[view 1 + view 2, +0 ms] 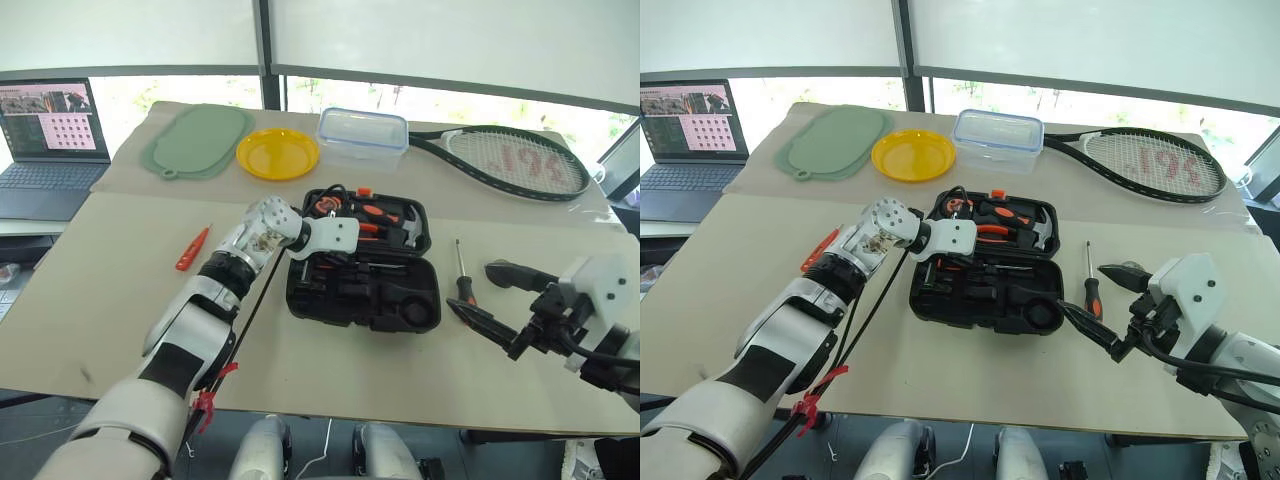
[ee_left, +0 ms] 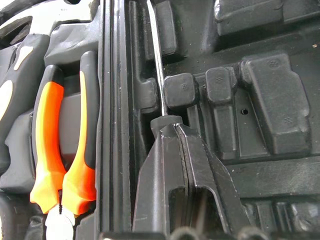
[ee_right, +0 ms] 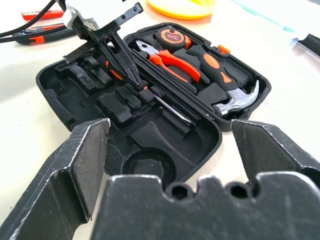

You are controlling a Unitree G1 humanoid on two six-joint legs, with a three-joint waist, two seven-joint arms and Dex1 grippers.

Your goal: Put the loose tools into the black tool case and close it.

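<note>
The black tool case lies open at the table's centre, pliers, hammer and tape measure seated in its far half. The left gripper is inside the near half, jaws at a thin screwdriver lying in a moulded slot. A second thin screwdriver lies just right of the case; the orange utility knife lies to its left. The right gripper hovers right of the case, jaws wide, empty.
</note>
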